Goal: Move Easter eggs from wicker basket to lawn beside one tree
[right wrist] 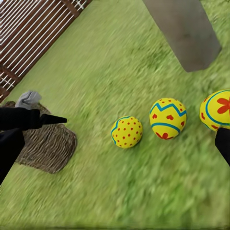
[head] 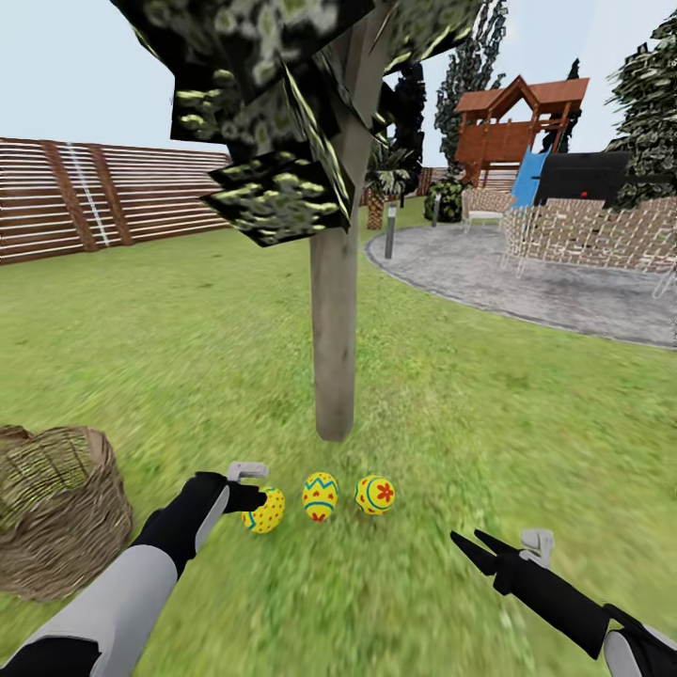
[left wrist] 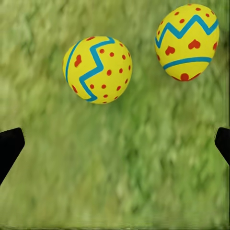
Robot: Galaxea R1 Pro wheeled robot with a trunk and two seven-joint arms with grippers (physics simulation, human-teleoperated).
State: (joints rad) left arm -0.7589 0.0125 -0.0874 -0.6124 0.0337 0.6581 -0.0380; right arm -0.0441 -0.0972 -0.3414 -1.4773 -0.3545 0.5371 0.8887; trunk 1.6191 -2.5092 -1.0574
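Yellow eggs [head: 320,495], 3 in a row by 1 tree [head: 335,329]; 2 hands, left hand [head: 246,495] and right hand [head: 473,550], both wide, empty.

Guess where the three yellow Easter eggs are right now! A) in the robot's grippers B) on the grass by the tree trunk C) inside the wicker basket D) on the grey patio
B: all three Easter eggs lie in a row on the lawn just in front of the tree, outside the wicker basket.

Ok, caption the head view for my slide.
Three Easter eggs lie on the lawn by the tree; left gripper beside one, wicker basket alongside.
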